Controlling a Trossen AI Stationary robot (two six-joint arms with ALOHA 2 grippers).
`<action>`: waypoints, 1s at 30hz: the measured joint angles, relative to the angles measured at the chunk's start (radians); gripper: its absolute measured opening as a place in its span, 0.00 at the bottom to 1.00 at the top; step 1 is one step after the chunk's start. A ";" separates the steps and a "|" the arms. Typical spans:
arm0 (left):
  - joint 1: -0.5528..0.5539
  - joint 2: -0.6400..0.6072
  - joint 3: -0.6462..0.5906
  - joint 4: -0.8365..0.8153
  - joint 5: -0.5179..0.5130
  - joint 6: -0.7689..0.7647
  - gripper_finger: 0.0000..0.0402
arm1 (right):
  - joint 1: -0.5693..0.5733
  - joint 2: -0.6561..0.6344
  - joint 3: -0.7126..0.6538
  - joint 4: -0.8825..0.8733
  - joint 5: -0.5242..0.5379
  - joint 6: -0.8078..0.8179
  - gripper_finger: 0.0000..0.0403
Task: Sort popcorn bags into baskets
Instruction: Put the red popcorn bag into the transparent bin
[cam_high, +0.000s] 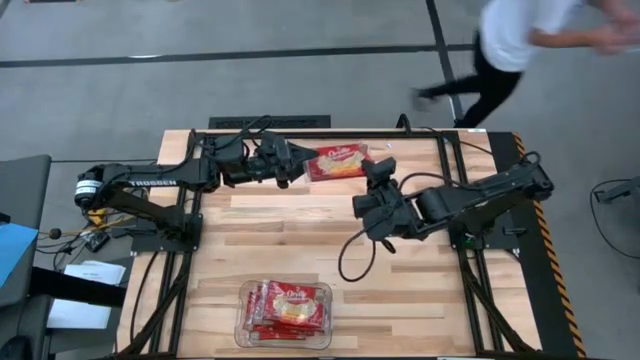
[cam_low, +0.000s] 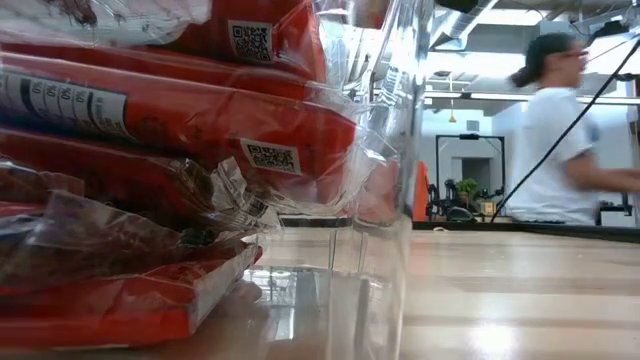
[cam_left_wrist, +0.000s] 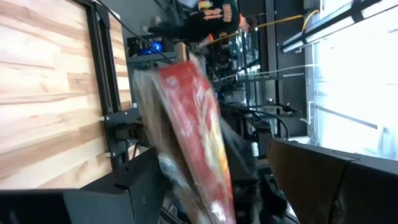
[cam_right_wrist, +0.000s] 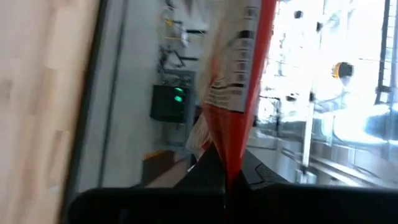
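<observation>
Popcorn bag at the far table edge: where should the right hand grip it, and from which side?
Its short edge nearest the right hand, coming in from that side: the popcorn bag is flat and thin, and the left hand occupies the opposite end.

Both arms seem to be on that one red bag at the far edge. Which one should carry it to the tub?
Probably the left. Its gripper is open to take the bag end-on, and the tub lies on its side. The right gripper only pinches the bag's edge.
</observation>
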 joint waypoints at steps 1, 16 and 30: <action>0.000 0.000 0.000 -0.002 0.007 0.001 0.63 | -0.004 0.007 0.001 0.014 0.002 -0.009 0.03; 0.000 0.000 0.000 -0.022 0.051 0.028 0.10 | -0.009 0.032 0.003 0.083 -0.028 -0.030 0.04; 0.036 -0.062 0.000 -0.030 0.221 0.077 0.02 | 0.188 -0.043 0.002 0.163 0.011 0.089 0.46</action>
